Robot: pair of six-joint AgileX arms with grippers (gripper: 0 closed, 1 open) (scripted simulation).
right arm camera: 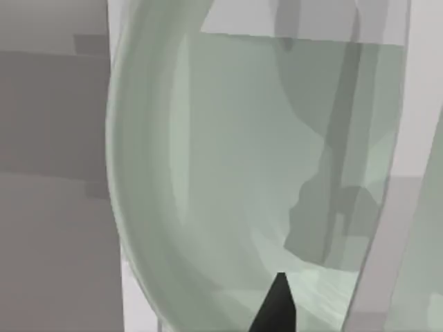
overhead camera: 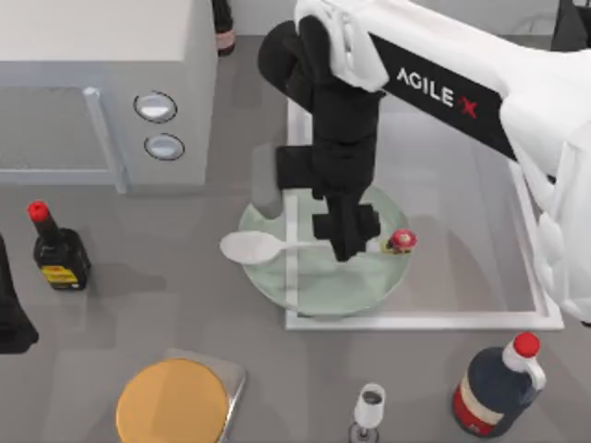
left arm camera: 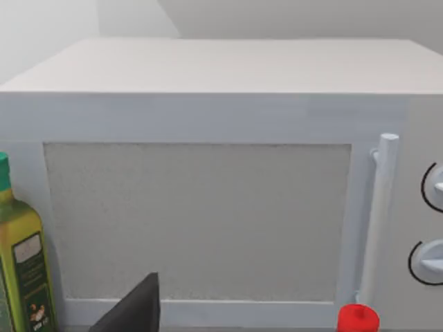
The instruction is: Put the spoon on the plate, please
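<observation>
the right arm (overhead camera: 434,92) reaches in from the top view's right, its gripper (overhead camera: 346,242) low over the spoon (overhead camera: 277,245) handle; whether the jaws are clamped on it i cannot tell. the spoon lies across the plate (overhead camera: 314,291), bowl jutting past the left rim, red knob near the right rim. this looks like the placing step; next, let go and lift straight up. beyond, the microwave (overhead camera: 102,83); the left arm (overhead camera: 11,314) is parked at the left edge.

The plate (overhead camera: 323,281) lies partly over the near-left corner of a white-framed tray (overhead camera: 416,320). The spoon (overhead camera: 277,245) crosses the plate, its bowl past the plate's left rim and its red knob at the right rim. My right end effector (overhead camera: 346,242) sits over the spoon's handle, above the plate's middle.
</observation>
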